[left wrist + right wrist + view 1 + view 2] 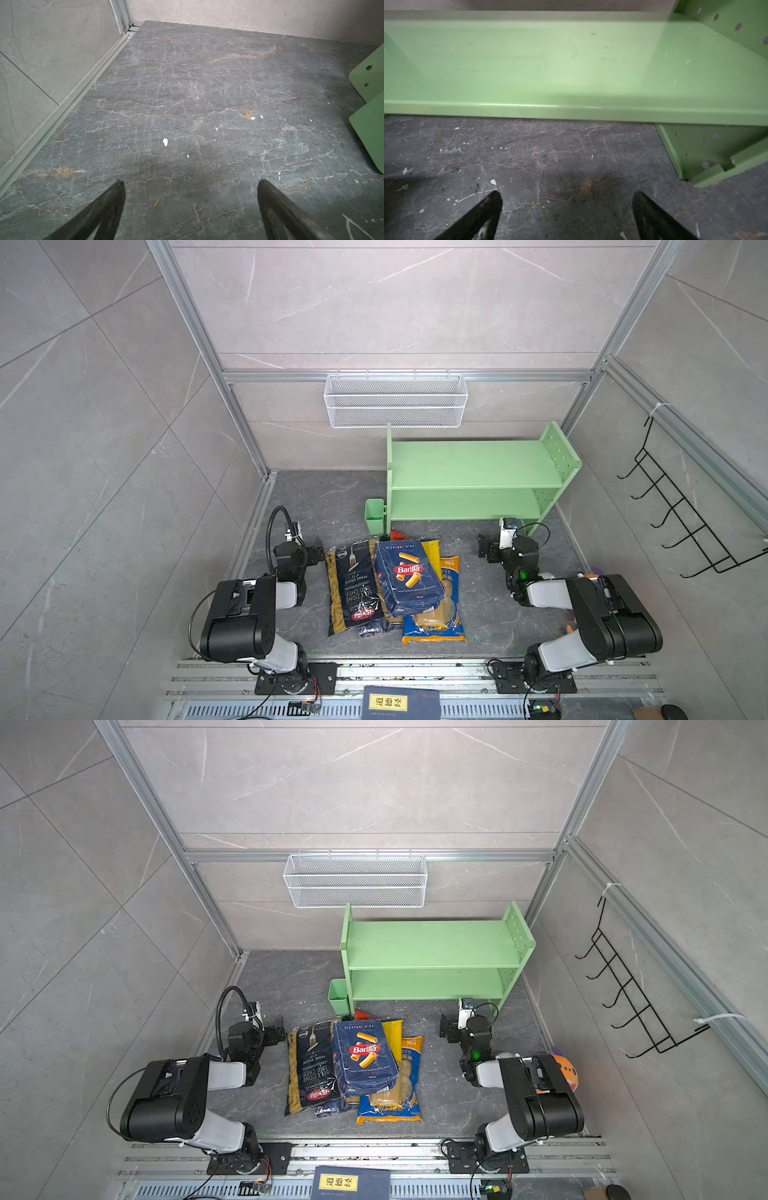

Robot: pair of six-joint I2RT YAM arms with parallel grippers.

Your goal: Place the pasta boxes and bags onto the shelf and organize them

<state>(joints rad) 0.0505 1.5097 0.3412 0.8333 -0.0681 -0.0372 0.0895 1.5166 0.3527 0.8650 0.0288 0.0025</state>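
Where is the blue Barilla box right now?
In both top views the box lies flat in the middle, black bag at its left, blue-orange bag partly under it, in front of the shelf.

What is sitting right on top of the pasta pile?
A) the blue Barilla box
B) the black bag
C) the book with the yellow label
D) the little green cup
A: in both top views the blue Barilla box lies uppermost, overlapping the black bag and the blue-orange bag.

Lab cell: aluminium frame (274, 376), tiled walls (395, 302)
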